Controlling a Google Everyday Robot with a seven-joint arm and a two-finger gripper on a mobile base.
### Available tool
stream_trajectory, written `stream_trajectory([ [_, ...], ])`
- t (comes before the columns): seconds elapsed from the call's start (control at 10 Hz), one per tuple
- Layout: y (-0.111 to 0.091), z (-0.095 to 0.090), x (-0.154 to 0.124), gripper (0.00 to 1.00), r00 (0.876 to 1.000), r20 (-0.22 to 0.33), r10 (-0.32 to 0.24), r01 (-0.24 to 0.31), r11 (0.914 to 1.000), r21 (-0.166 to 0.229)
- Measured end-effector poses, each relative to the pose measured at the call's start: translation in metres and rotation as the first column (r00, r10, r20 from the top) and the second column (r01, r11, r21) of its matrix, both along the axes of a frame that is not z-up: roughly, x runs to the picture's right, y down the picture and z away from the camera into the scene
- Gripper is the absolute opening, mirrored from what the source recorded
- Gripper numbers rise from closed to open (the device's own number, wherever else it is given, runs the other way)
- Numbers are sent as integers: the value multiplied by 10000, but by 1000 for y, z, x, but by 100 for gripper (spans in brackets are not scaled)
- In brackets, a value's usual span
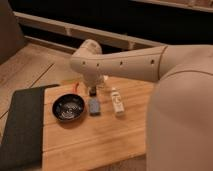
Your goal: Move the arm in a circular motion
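Over the far middle of the wooden tabletop [100, 142], the gripper [93, 91] is hard to make out under the wrist, pointing down. Whether it is released or clenched: cannot tell. Nothing visibly held.

Count near the gripper:
- 1 blue-grey block [94, 106], flat on the wood at 6 o'clock, just beside a small black object.
- 1 white oblong item [117, 101], lying flat at 4 o'clock, near the block but apart from it.
- 1 black bowl [69, 107], upright at 8 o'clock, rim close to the block. Contents not readable.
- 1 small orange scrap [76, 86] at 10 o'clock, too small to identify.
- 1 pale shape [105, 80] at 2 o'clock, mostly hidden behind the wrist; not identified.

The arm [130, 62], count 1: cream-white with small dark holes along it. It enters from the right edge, runs leftward above the table to a rounded joint at 12 o'clock from the gripper, then drops to the wrist. Its thick near segment fills the right side of the view and blocks the table's right part.

Further out:
- 1 dark mat [22, 125], lying along the table's left side, at 8 o'clock beyond the bowl.
- Plank floor [30, 65] at 10 o'clock, beyond the table.
- 1 pale rail [65, 31] across a dark background at 11 to 12 o'clock.
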State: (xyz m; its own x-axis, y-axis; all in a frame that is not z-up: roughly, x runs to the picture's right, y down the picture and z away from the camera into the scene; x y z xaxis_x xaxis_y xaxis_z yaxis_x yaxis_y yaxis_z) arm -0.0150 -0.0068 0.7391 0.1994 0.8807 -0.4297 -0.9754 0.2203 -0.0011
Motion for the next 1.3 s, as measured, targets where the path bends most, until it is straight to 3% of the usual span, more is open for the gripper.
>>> stream_trajectory([
  [0.2,-24,15,61,65,9865,-1274,1028,-1045,9945,-73],
  [0.3,-38,24,77,65,9800,-1626,1146,-1173,9931,-71],
  [0.4,-57,41,93,65,9737,-2001,1093,-1139,9934,-114],
  [0.6,-99,84,92,65,9745,-2173,566,-617,9980,-168],
  [0.8,-126,112,62,65,9844,-1756,-70,32,9998,-217],
  [1.0,-140,129,14,65,9931,-868,-787,769,9967,-245],
  [1.1,-141,135,-21,65,9927,-126,-1199,1195,9924,-304],
  [1.2,-136,137,-62,65,9843,804,-1572,1603,9865,-343],
  [1.3,-130,137,-83,65,9762,1309,-1729,1796,9829,-406],
])
